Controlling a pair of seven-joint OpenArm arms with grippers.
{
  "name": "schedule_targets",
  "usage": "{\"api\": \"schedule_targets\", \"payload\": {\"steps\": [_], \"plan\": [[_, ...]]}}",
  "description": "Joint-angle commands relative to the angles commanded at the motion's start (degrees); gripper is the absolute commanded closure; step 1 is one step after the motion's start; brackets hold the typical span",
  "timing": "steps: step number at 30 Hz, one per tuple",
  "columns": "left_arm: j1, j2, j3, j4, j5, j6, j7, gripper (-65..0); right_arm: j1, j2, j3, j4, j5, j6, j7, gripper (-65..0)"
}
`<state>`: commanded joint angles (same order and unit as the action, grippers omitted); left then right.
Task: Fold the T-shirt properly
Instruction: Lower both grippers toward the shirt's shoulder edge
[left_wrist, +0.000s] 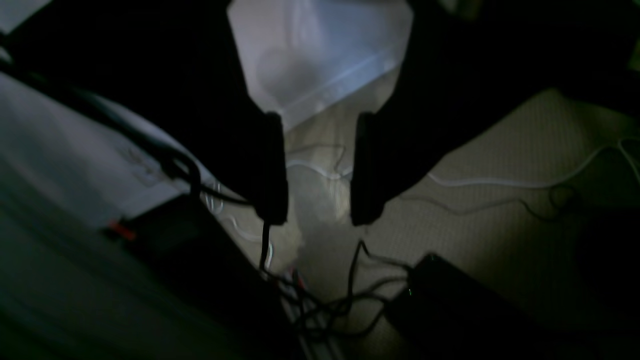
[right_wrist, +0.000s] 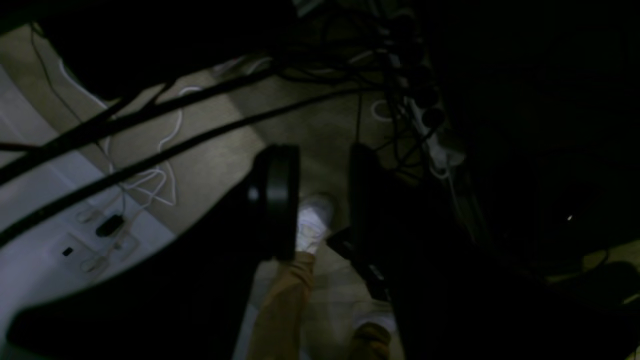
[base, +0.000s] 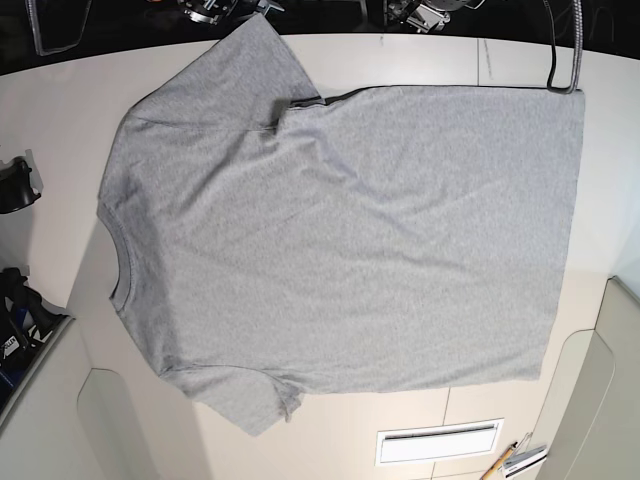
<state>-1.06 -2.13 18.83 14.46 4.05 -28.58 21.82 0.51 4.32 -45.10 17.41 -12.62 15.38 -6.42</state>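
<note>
The light heather-grey T-shirt (base: 340, 240) lies spread flat on the white table (base: 430, 60), plain side up. Its ribbed collar (base: 118, 265) is at the left and its hem at the right. One sleeve (base: 230, 75) points to the far edge, with a small dark fold beside it. The other sleeve (base: 250, 400) points to the near edge. My left gripper (left_wrist: 317, 218) is open and empty, off the table and looking down at the floor. My right gripper (right_wrist: 320, 150) is also open and empty above the floor. The shirt is not in either wrist view.
Parts of the arms show at the table's far edge. Black gear (base: 15, 185) is at the left edge, a slotted white panel (base: 437, 441) at the near edge. Cables (left_wrist: 330, 305) and a person's legs (right_wrist: 285, 300) are on the floor.
</note>
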Motion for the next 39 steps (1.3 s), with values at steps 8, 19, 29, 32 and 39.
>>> {"api": "schedule_targets", "payload": {"steps": [8,19,29,32,39], "plan": [[6.88,-4.07,0.00,8.37,-2.08,-0.66,-0.17,-25.0,-3.98,3.06,0.00,4.70,-0.02,0.09,-0.02,-17.4],[24.57,-13.94,-0.15,28.79,-10.47,-3.80,1.29,-25.1,-16.37,15.89,0.00,26.12,3.15,0.46,-9.97,-17.4],[39.76,-15.21,-6.93,50.47,-12.31,-3.85,3.43,-25.1,-30.29,31.69,0.00,53.37,4.28,0.46,-10.78,-17.4],[44.92,-15.21,-12.55,58.77,-13.46,-5.25,4.66,-25.0,-34.42,37.13,0.00,63.08,4.28,0.42,-13.03,-17.4],[55.47,-15.21,-22.84,76.72,-18.86,-6.82,6.78,-25.1,-40.26,47.32,2.73,81.50,6.71,0.17,-18.36,-17.4]]}}
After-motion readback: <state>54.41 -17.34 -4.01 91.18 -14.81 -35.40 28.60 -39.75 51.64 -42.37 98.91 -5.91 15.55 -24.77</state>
